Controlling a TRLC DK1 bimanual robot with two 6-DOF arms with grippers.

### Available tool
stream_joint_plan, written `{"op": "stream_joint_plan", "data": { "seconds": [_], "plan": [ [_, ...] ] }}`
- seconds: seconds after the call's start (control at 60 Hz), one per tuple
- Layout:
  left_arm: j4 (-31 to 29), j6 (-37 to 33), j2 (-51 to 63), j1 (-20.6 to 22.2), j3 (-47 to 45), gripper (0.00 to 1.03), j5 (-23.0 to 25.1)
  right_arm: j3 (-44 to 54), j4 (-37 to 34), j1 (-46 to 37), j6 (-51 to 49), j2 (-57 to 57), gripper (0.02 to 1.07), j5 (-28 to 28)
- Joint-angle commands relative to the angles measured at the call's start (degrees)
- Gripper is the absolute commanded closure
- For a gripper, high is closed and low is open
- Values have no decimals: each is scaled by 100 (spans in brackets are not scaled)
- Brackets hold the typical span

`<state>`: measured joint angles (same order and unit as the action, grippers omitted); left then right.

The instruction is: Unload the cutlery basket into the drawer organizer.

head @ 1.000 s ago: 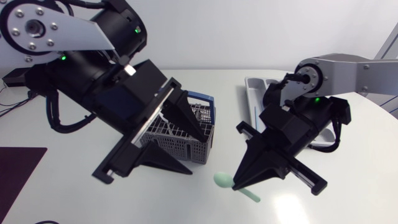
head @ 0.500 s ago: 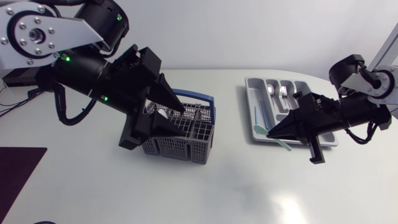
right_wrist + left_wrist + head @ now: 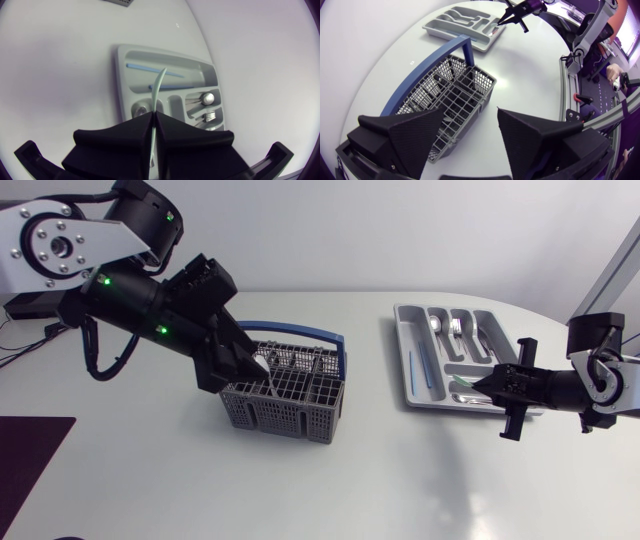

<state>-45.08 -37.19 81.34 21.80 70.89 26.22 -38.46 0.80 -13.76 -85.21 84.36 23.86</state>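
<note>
One slim pale-green utensil (image 3: 158,89), possibly a spoon

White bench (image 3: 380,480) noted, rounded at its edge, surface pale and matte, flat dark maroon patch (image 3: 30,465) seen at its left side, corner squared, small dark speck (image 3: 412,62) marked on the top.

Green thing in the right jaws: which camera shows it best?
The right wrist view: the pale green utensil runs out from the shut jaws of the right gripper, over the grey organizer. The head view shows only a pale sliver at that gripper's tip. In the left wrist view it is too small to make out.
</note>
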Motion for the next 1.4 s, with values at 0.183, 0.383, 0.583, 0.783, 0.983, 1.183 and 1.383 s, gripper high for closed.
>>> {"op": "stream_joint_plan", "data": {
  "seconds": [0.183,0.383,0.583,0.783,0.983,1.183,1.383],
  "plan": [
    [-1,405,154,-176,-295,14,-196,506,1827,-153,-664,995,101,-689],
    [8,502,154,-282,-348,14,-214,690,2777,-109,-1050,1557,100,-1138],
    [87,739,216,-335,-366,14,-214,972,2909,-101,-1147,1338,45,-1217],
    [184,898,286,-387,-295,14,-222,1051,2320,-127,-787,345,9,-1050],
    [237,1012,295,-431,-260,14,-275,576,1423,-118,119,-499,9,-654],
    [535,1144,330,-484,-427,14,-539,40,799,-4,1630,-903,9,-241],
    [817,1803,453,-317,-498,15,-600,102,571,418,2421,-1158,9,-320]
  ]
}}
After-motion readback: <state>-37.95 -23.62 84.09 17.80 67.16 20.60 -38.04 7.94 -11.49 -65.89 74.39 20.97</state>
